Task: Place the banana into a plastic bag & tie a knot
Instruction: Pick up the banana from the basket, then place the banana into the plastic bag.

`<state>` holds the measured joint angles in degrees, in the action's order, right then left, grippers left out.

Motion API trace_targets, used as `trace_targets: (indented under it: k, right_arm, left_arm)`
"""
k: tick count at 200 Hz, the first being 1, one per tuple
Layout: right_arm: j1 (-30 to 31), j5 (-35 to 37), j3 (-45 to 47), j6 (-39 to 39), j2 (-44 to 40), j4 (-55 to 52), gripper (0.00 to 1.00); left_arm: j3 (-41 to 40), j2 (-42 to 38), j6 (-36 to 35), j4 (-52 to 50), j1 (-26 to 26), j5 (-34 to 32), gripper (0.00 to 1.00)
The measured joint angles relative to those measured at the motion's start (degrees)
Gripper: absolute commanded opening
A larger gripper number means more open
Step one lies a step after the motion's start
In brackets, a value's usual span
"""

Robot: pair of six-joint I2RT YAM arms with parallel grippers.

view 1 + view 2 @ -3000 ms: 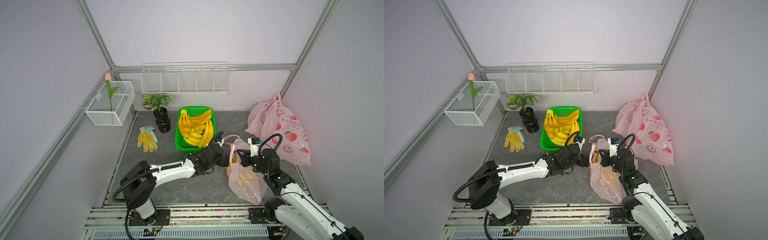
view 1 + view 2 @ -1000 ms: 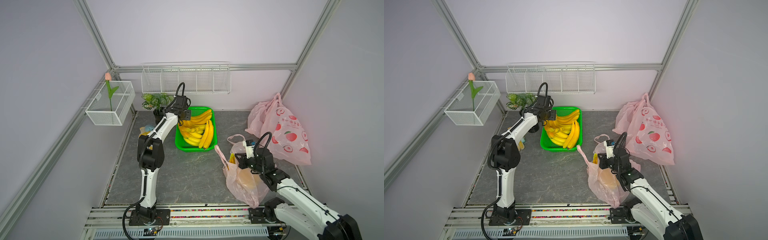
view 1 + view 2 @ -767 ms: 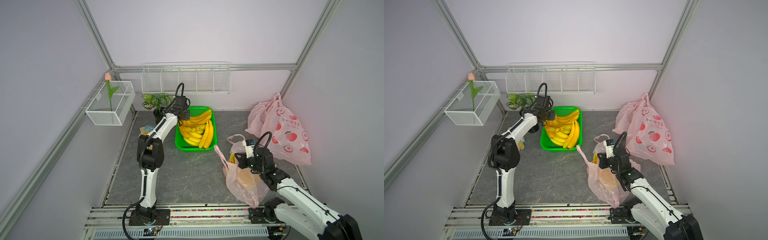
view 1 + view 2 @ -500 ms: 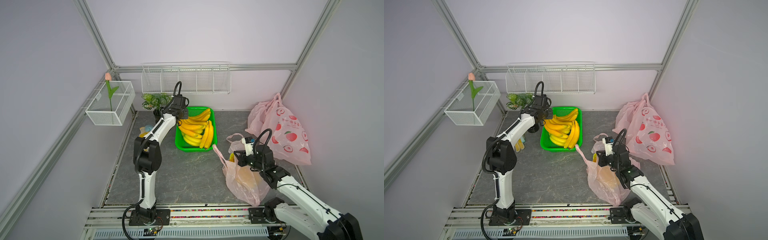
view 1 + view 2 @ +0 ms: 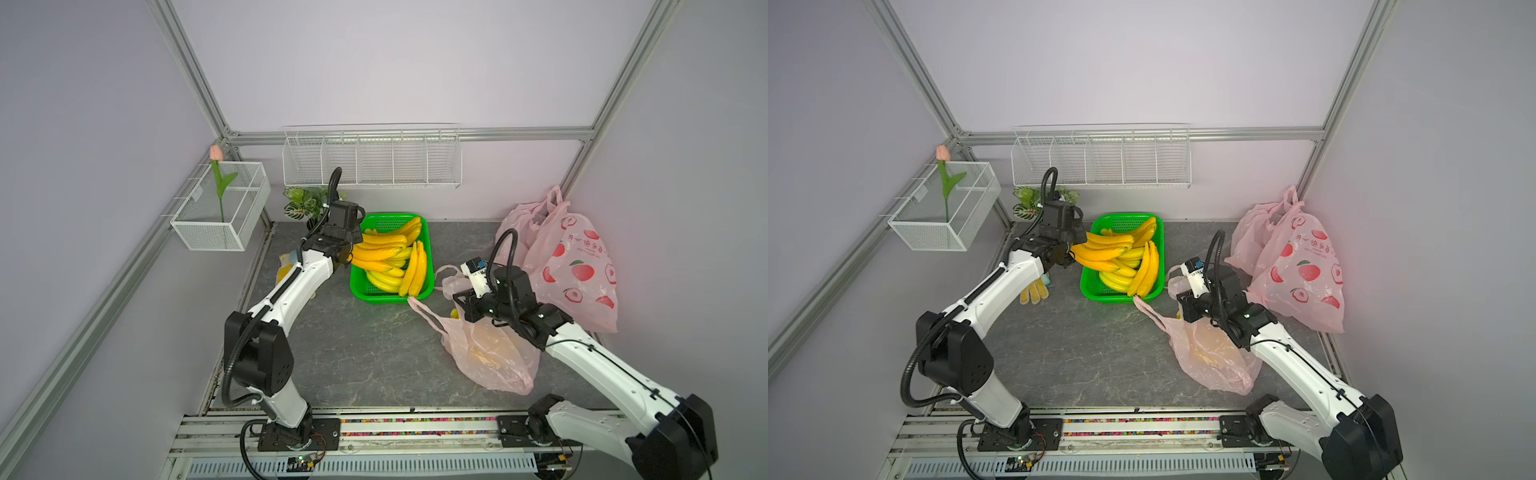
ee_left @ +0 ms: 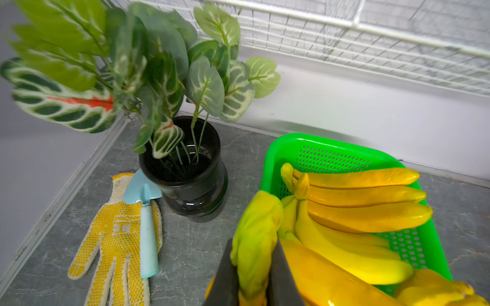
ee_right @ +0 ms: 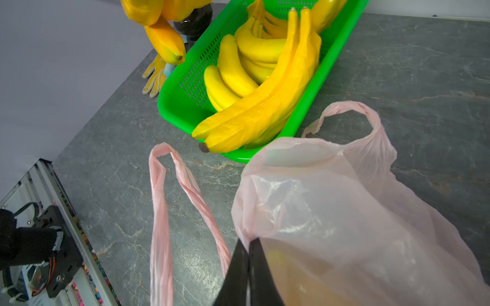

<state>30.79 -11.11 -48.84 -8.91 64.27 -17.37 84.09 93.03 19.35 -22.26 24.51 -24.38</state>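
My left gripper [image 6: 253, 254] is shut on the green-yellow stem of a banana bunch [image 5: 376, 251], which hangs over the left side of the green basket [image 5: 390, 216]. In a top view the same bunch [image 5: 1104, 249] juts from the gripper [image 5: 1070, 253] toward the basket. More bananas [image 7: 254, 79] lie in the basket [image 7: 169, 111]. The pink plastic bag [image 5: 490, 353] sags on the table to the right of the basket, yellow fruit showing through it. My right gripper [image 7: 249, 243] is shut on the bag's rim [image 7: 265, 164], and a loose handle [image 7: 159, 198] trails on the table.
A potted plant [image 6: 185, 180] stands left of the basket, with a yellow glove [image 6: 116, 238] and a blue trowel [image 6: 145, 225] beside it. Two filled pink bags [image 5: 573, 266] sit at the back right. A wire shelf [image 5: 374, 162] hangs on the back wall.
The left gripper closed on the bunch's stem in the basket and raised it slightly to the left. The right gripper kept its hold on the bag, shifting only a little.
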Motion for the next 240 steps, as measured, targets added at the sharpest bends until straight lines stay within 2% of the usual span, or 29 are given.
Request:
trace_targets:
  k: [31,56,103,142,195,240]
  right_arm:
    - [0.7,0.8,-2.0,1.4,1.0,-2.2,0.07]
    - [0.0,0.1,-0.4,1.4,-0.3,-1.9,0.07]
    - [-0.7,-5.5,7.6,0.3,-5.9,3.0,0.07]
    - [-1.1,-8.2,11.4,-1.2,-8.4,7.4,0.07]
    - [-8.5,-11.0,14.6,-8.5,-15.0,13.9,0.06]
    - [-9.0,-12.8,15.6,-10.9,-15.9,16.5,0.07]
  left_arm:
    - [-7.0,-7.9,0.0,2.6,7.4,-4.0,0.0]
    - [-11.4,-10.3,0.2,3.6,12.0,-7.1,0.0]
    - [-12.8,-7.0,0.2,3.6,18.8,-14.9,0.0]
    - [-10.3,-3.5,1.1,3.1,20.1,-18.4,0.0]
    - [-9.9,-2.9,3.3,2.7,25.5,-22.4,0.0]
    - [-10.0,-0.7,5.2,1.7,30.8,-25.9,0.0]
